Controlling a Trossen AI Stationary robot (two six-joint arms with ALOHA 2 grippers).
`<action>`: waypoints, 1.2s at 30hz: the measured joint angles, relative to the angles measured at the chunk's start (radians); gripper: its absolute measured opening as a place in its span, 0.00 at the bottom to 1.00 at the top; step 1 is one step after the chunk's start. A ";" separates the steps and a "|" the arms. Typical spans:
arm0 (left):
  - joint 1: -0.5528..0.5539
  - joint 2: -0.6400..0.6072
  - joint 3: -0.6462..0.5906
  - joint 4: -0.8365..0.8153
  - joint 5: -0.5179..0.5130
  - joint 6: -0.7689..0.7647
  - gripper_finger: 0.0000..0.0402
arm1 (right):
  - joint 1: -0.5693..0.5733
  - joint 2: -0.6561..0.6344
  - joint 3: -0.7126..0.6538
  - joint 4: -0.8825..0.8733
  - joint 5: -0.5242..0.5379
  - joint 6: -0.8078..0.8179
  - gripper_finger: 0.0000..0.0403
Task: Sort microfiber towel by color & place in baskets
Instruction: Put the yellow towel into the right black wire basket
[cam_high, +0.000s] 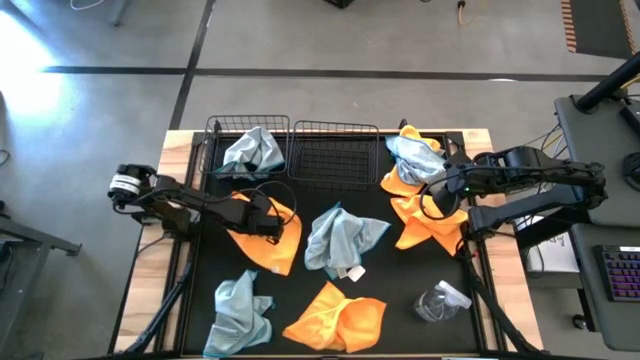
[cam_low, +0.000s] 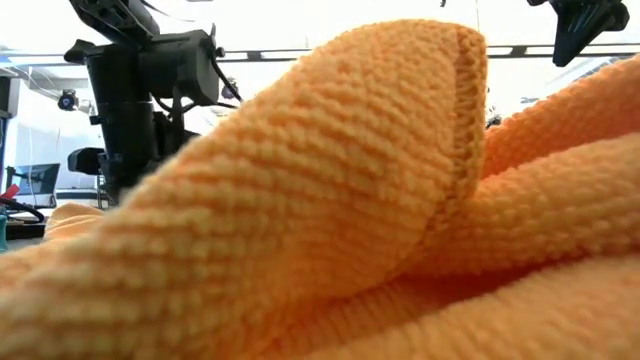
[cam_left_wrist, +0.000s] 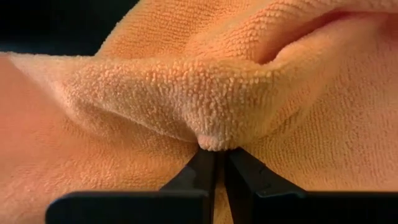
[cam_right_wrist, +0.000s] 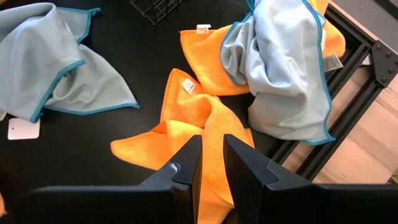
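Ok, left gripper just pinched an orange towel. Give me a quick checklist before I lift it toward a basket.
1. Left gripper shut on a fold of the orange towel: ok.
2. Towel free of other cloths: ok, the centre blue-grey towel lies apart.
3. Left basket holds a blue-grey cloth: not ok for orange.
4. Right basket empty: ok.
5. Right gripper clear of the path: ok, over the right-hand pile.
6. Grip depth: shallow, just at the fingertips.

Bright orange microfiber cloths (cam_high: 335, 318) and pale blue-grey, teal-edged ones (cam_high: 340, 238) lie on a black mat (cam_high: 395, 285); both wire-mesh baskets (cam_high: 335, 152) are black, the table edge (cam_high: 150, 270) light wood.
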 joint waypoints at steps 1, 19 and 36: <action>0.000 0.000 0.007 0.000 0.001 0.000 0.01 | 0.000 0.000 0.000 0.000 0.000 -0.001 0.15; -0.001 0.000 0.505 -0.197 -0.197 0.324 0.00 | 0.000 0.000 0.000 0.000 0.008 -0.005 0.15; 0.183 -0.002 0.808 -0.274 -0.457 0.696 0.00 | 0.000 0.000 0.000 0.000 0.008 -0.003 0.15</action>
